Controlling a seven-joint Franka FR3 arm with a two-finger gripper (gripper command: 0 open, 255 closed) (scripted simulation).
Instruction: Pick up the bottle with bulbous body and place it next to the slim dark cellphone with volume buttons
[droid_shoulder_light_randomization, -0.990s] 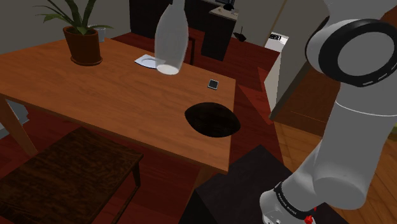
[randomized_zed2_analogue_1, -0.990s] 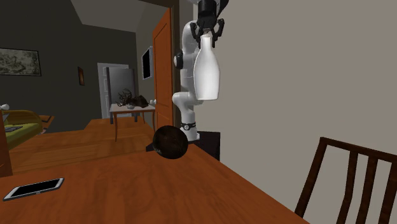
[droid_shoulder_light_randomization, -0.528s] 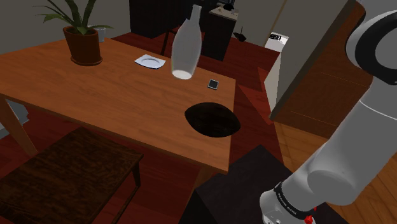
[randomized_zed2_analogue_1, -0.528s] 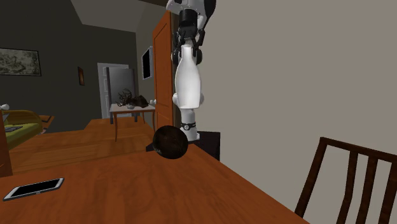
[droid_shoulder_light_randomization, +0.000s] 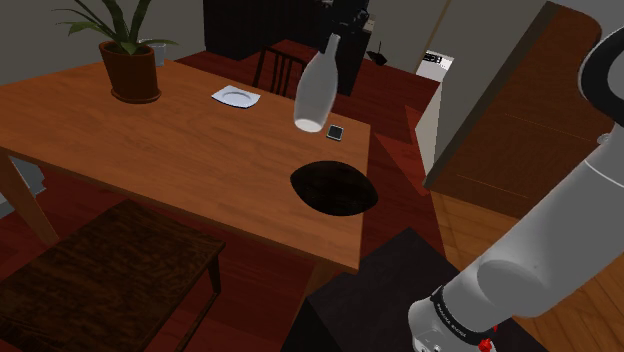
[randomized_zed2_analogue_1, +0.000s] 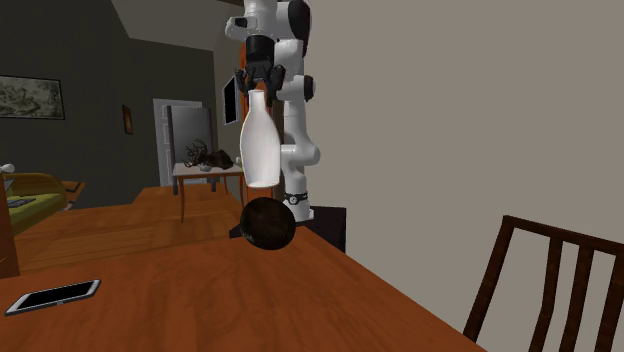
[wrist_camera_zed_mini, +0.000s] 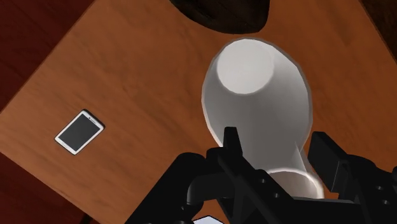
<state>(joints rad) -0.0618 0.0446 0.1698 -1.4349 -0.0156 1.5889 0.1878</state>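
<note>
The white arm (droid_shoulder_light_randomization: 560, 230) rises from its stand (droid_shoulder_light_randomization: 380, 290) and reaches far out over the wooden surface (droid_shoulder_light_randomization: 150, 150), with the wrist turned so the hand (droid_shoulder_light_randomization: 343, 24) points down. The hand is clamped on the neck of the white bulbous bottle (droid_shoulder_light_randomization: 317, 88), which hangs in the air, clear of the surface. In the shoulder view the bottle slants with its neck toward 1 o'clock.

In that view the slim dark cellphone (droid_shoulder_light_randomization: 335, 132) lies flat at about 4 o'clock from the bottle's base, close to the surface's edge. A dark round object (droid_shoulder_light_randomization: 334, 187) sits at 6 o'clock from the cellphone, with bare wood between them. A white plate (droid_shoulder_light_randomization: 238, 96) and a potted plant (droid_shoulder_light_randomization: 130, 70) stand well apart, toward 9 and 10 o'clock.

The second exterior view shows the bottle (randomized_zed2_analogue_1: 258, 145) upright under the hand (randomized_zed2_analogue_1: 259, 86), just above the dark round object (randomized_zed2_analogue_1: 268, 222). The cellphone (randomized_zed2_analogue_1: 52, 295) is at 8 o'clock, and a chair back (randomized_zed2_analogue_1: 550, 280) at 4 o'clock.

The wrist view shows both black fingers (wrist_camera_zed_mini: 230, 145) pressed to the bottle's (wrist_camera_zed_mini: 257, 108) neck, and the cellphone (wrist_camera_zed_mini: 79, 132) near the surface's (wrist_camera_zed_mini: 140, 76) edge.
</note>
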